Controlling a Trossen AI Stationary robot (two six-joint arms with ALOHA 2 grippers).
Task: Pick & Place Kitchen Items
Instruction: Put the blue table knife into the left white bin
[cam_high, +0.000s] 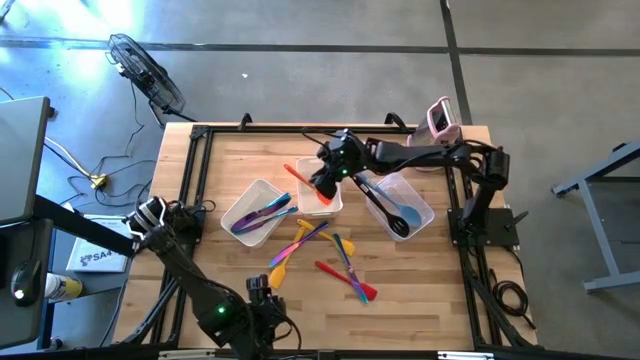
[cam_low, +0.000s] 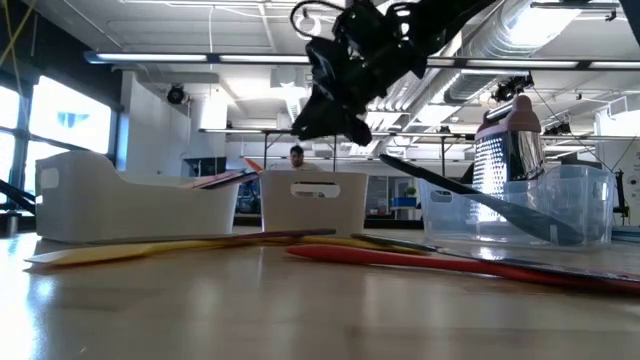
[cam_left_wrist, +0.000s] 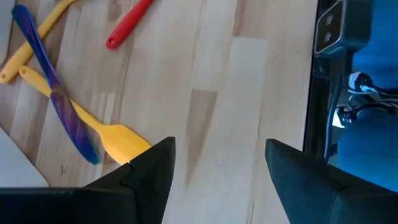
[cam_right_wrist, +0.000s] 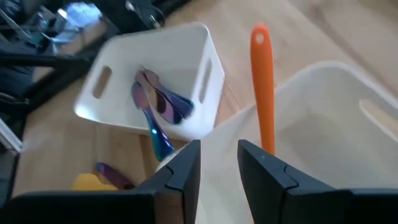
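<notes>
Leaning diagonally, orange utensil (cam_high: 303, 183) handle pokes over middle tub (cam_high: 309, 166) rim.

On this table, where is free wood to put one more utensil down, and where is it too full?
Free: the near right corner of the table, right of the red utensil, and the far left corner behind the left tub. Also the near left strip beside the left gripper. Crowded: the middle, where three tubs and loose utensils lie, with the right gripper above the middle tub.

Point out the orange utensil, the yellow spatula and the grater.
orange utensil (cam_right_wrist: 262, 87), right wrist view, middle of the handle.
yellow spatula (cam_left_wrist: 121, 140), left wrist view, on the blade.
grater (cam_low: 497, 158), low view, metal face.
</notes>
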